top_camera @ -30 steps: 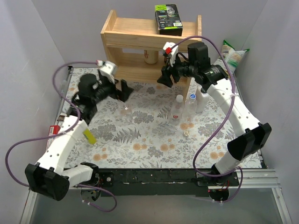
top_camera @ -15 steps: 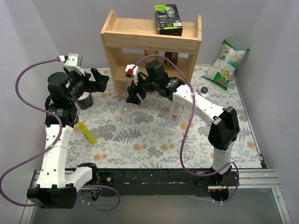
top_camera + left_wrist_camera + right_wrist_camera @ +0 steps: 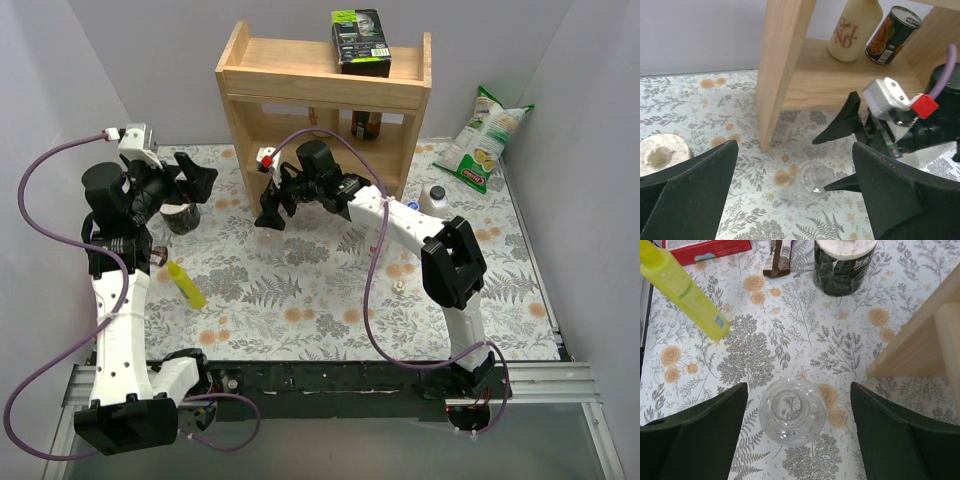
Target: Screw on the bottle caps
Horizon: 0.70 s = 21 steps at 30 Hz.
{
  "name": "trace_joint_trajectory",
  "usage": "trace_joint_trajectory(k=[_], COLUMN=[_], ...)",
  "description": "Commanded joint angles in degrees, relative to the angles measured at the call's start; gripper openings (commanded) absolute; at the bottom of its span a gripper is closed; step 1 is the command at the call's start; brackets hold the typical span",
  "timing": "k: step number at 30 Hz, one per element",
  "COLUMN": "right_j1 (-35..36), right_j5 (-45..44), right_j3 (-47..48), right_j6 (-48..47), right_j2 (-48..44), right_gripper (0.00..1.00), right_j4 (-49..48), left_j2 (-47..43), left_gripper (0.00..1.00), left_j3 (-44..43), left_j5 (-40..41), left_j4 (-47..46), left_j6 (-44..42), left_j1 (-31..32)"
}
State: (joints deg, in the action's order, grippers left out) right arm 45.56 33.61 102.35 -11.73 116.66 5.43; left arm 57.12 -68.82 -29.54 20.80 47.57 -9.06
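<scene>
A clear, uncapped bottle stands upright on the flowered mat near the shelf's left leg. My right gripper is open straight above it, one finger on each side and neither touching. In the top view that bottle shows faintly just below the right gripper's fingers. My left gripper is open and empty, held off to the left and facing the same bottle. A bottle with a blue cap stands right of the shelf. A tiny pale cap lies on the mat.
The wooden shelf stands at the back with a cream bottle and a can on its lower board. A yellow bottle, a dark jar and a red box sit at left. An opaque white bottle and a chip bag are at right.
My right gripper has swung left from the shelf front to above the uncapped bottle. My left gripper has drawn back to the left and higher.
</scene>
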Motion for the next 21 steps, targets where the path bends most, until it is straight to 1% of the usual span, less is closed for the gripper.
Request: trace_joint_trajectory(k=[1, 2, 8, 9, 15, 21], right_j1=[1.1, 1.4, 1.5, 1.4, 1.5, 1.5], right_j5=[1.1, 0.8, -0.3, -0.3, -0.6, -1.3], right_j3=[1.5, 1.1, -0.2, -0.4, -0.9, -1.8], right_j6=[-0.1, -0.3, -0.4, -0.6, -0.8, -1.5], right_j2=[0.3, 0.2, 0.5, 0.6, 1.1, 1.4], right_gripper=[0.9, 0.9, 0.81, 0.79, 0.74, 0.72], right_j4=[-3.1, -3.1, -3.3, -3.5, -3.6, -3.4], left_j2=[-1.6, -1.5, -1.3, -1.3, -1.5, -1.3], left_gripper=[0.98, 0.98, 0.98, 0.98, 0.98, 0.98], left_j3=[1.1, 1.5, 2.5, 2.7, 3.0, 3.3], left_j5=[-3.4, -3.5, -4.1, -4.2, -4.7, -5.4], left_j4=[0.9, 0.3, -0.8, -0.8, -0.8, -1.1], left_j6=[-0.5, -0.3, 0.2, 0.2, 0.2, 0.2], left_j1=[-0.3, -0.3, -0.3, -0.3, -0.3, -0.3])
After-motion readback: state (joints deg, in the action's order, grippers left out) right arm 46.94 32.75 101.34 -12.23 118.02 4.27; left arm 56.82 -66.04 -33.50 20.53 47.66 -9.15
